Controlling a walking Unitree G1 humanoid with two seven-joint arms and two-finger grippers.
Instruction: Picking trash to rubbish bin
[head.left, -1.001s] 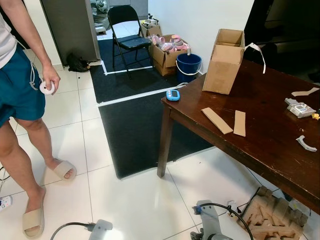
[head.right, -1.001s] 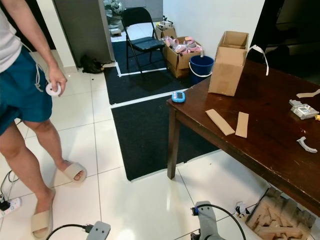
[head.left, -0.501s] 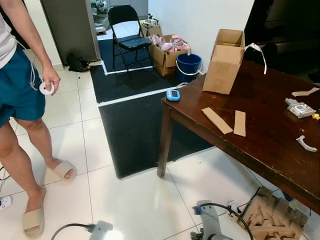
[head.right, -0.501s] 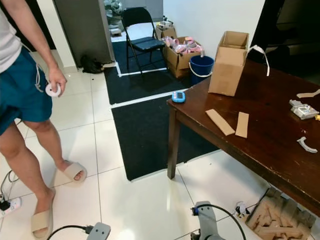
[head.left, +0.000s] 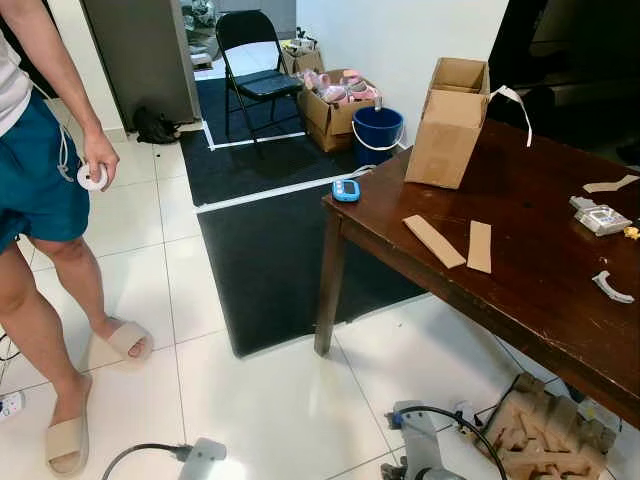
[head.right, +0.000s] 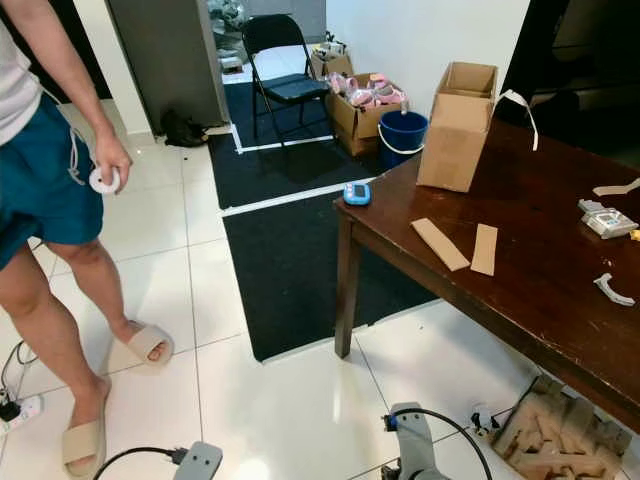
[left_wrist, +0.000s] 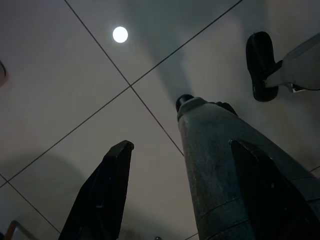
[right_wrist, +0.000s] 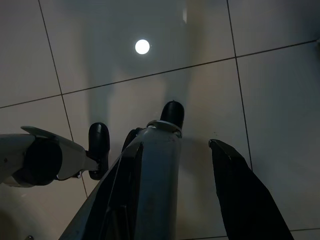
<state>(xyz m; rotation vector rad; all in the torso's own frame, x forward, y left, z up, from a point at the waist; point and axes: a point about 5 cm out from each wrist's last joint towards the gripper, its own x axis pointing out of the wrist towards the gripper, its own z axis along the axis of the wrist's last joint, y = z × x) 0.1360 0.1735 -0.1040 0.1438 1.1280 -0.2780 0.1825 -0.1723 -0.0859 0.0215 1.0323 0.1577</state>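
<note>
A dark wooden table stood on the right over white floor tiles, with a black mat beyond its corner leg. A person in teal shorts and slippers stood at the left, holding a white tape roll. An open cardboard box stood upright on the table's far edge; the trash, two cardboard strips, lay flat near the front edge. A blue bucket sat on the floor behind the table. The left gripper and right gripper both hung over the tiles, fingers spread apart and empty.
</note>
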